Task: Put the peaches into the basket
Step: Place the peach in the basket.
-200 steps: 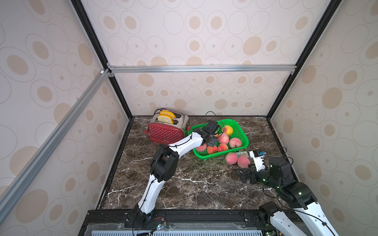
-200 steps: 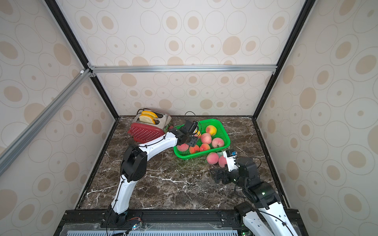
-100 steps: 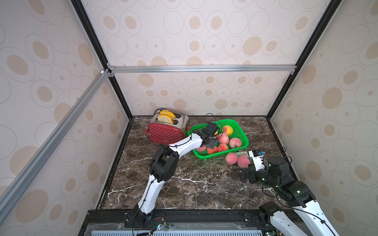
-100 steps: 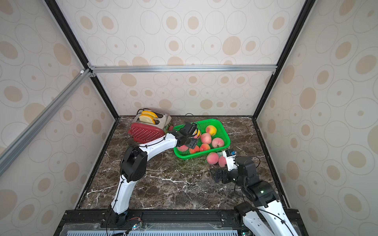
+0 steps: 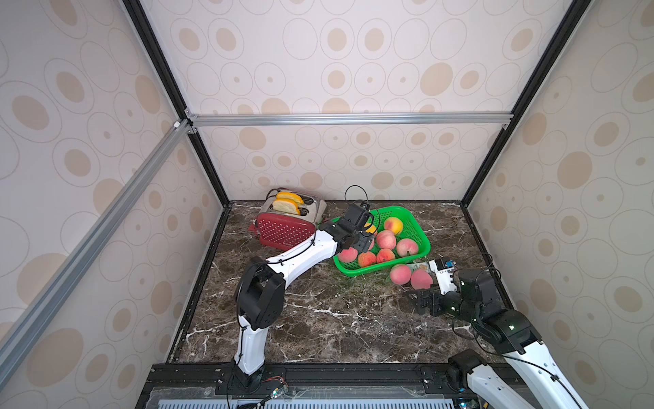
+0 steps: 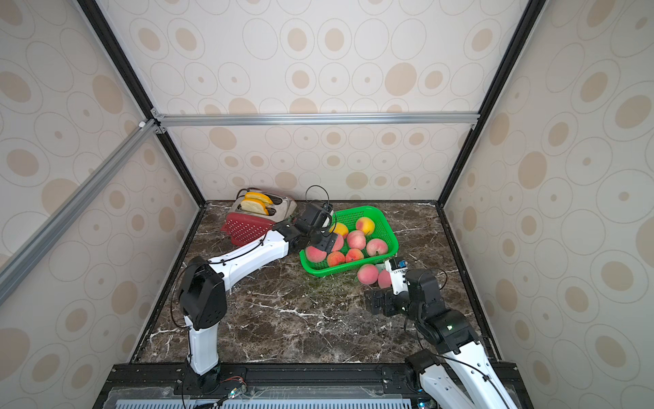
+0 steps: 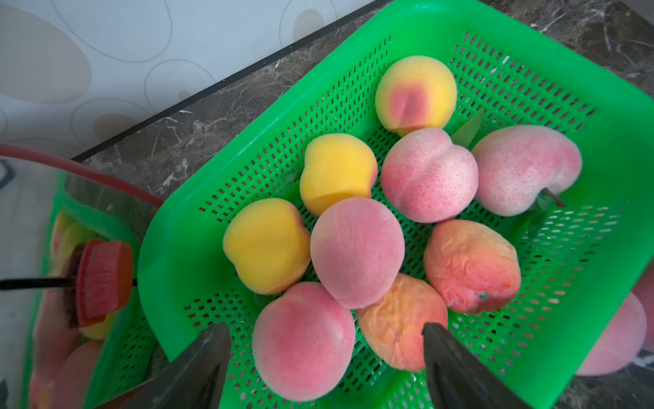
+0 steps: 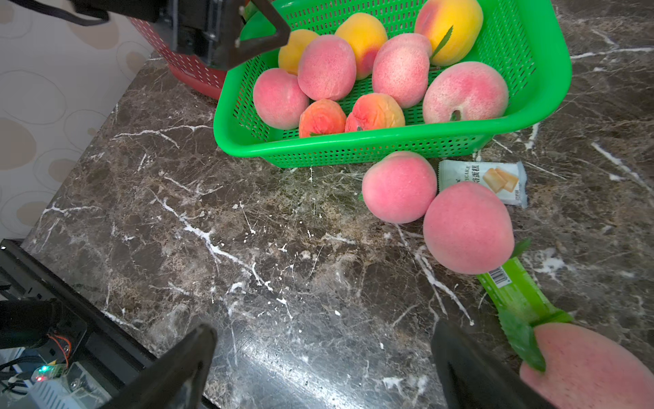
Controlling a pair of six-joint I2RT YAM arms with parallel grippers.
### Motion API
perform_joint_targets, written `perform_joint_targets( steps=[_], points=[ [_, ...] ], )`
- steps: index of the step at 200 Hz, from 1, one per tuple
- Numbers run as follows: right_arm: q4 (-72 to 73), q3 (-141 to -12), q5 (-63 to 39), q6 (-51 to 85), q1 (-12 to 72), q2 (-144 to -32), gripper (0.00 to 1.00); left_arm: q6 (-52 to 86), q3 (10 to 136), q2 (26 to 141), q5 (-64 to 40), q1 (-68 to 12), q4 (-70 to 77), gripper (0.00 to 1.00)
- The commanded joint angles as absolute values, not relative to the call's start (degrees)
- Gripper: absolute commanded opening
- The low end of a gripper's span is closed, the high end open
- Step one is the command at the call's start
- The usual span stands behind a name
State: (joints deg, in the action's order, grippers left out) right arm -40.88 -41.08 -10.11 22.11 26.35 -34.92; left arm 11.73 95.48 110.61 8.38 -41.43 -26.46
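The green basket (image 5: 375, 271) (image 7: 170, 269) stands at the back right and holds several peaches, pink, orange-red and yellow. My left gripper (image 7: 325, 329) (image 5: 361, 240) hovers over its near left corner, open. A pink peach (image 7: 304, 340) (image 5: 348, 255) lies on the basket floor between the fingers, with a gap to each. Two pink peaches (image 8: 399, 187) (image 8: 468, 228) rest on the table just in front of the basket (image 8: 354, 148). A third peach with a leaf (image 8: 594, 368) lies beside my right gripper (image 8: 323, 329) (image 5: 421, 301), which is open over bare marble.
A red dotted toaster (image 5: 285, 230) with bread slices (image 5: 288, 202) stands left of the basket, close behind the left arm. A white snack packet (image 8: 483, 180) and a green wrapper (image 8: 513, 290) lie among the loose peaches. Patterned walls enclose the table.
The left gripper's jaws have opened and let go of the pink peach, which now lies among the others in the basket's left half. The right arm has barely moved.
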Motion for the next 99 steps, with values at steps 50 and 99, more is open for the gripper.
perform_joint_targets(
  steps=[50, 99],
  points=[
    [-41.83, -41.81, -4.59, 22.59, 26.64, -37.50, 1.00, 17.73, 77.81, 93.97, 7.62, -45.26, -21.74, 0.89],
    [-42.11, -42.45, -0.79, 22.15, 26.64, -39.57, 1.00, 21.25, 66.07, 80.60, 7.41, -48.92, -21.14, 0.90]
  ],
)
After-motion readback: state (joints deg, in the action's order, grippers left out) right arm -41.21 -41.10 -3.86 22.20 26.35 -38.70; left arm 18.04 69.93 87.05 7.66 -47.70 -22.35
